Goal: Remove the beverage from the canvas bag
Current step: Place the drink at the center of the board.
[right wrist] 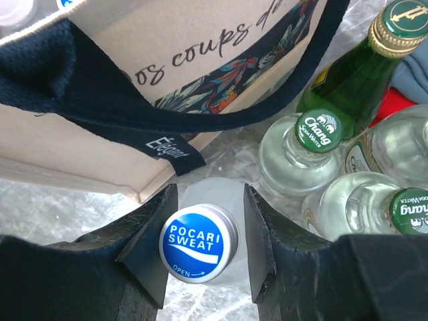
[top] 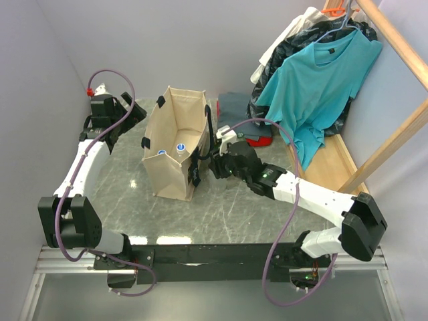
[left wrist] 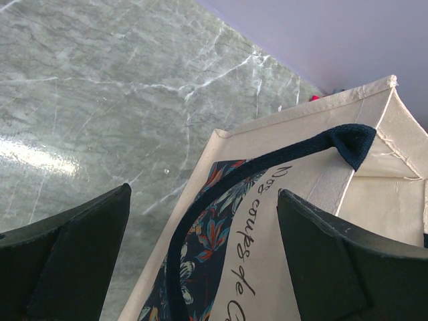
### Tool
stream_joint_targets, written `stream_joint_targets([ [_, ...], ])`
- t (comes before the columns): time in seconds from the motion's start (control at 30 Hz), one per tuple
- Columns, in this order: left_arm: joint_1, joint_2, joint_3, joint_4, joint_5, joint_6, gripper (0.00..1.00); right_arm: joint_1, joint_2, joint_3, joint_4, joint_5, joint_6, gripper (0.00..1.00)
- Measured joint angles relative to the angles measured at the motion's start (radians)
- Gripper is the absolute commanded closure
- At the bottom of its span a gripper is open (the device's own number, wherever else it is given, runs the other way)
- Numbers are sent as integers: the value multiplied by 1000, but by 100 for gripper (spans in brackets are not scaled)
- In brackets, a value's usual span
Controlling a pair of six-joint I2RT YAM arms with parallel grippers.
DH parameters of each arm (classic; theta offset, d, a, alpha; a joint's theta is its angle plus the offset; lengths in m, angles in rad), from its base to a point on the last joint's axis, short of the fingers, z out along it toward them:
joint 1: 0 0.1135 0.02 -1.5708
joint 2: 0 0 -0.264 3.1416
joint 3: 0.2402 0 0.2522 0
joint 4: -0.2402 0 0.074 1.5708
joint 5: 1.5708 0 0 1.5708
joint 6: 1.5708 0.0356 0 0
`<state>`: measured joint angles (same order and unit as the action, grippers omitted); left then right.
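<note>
The beige canvas bag point(top: 167, 177) stands upright at mid-table with its mouth open, and two bottle caps point(top: 179, 147) show inside it. Just right of the bag, my right gripper point(right wrist: 208, 200) is shut on a clear Pocari Sweat bottle point(right wrist: 198, 243) with a blue and white cap. This bottle is outside the bag point(right wrist: 200, 40), beside its black strap. My left gripper point(left wrist: 204, 194) is open above the bag's printed left side point(left wrist: 294, 221), with nothing between its fingers. In the top view the left gripper point(top: 137, 114) is near the bag's far left corner.
Right of the held bottle stand three clear Chang soda bottles point(right wrist: 319, 130) point(right wrist: 408, 207) and a green glass bottle point(right wrist: 354, 73). A teal shirt point(top: 321, 80) hangs on a wooden rack point(top: 394, 40) at back right. A grey cloth point(top: 234, 103) lies right of the bag, toward the back.
</note>
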<state>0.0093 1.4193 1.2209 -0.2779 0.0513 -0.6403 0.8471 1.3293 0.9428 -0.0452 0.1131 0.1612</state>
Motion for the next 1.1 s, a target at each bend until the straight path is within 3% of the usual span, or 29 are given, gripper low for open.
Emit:
stream_joint_targets([
  [0.47,0,0,0,0,-3,0,4,0,2,-79,161,20,-8,100],
  [0.5,0,0,0,0,-3,0,4,0,3,-79,161,19,-9,98],
  [0.53,0,0,0,0,-3,0,4,0,3,-78,161,19,-10,76],
  [0.57,0,0,0,0,-3,0,4,0,3,-78,159,19,-11,67],
  [0.6,0,0,0,0,-3,0,4,0,3,-77,159,19,-12,65],
  [0.7,0,1,0,0,-3,0,4,0,3,-77,156,18,-14,43],
  [1.1,0,3,0,0,-3,0,4,0,2,-14,172,27,-47,39],
])
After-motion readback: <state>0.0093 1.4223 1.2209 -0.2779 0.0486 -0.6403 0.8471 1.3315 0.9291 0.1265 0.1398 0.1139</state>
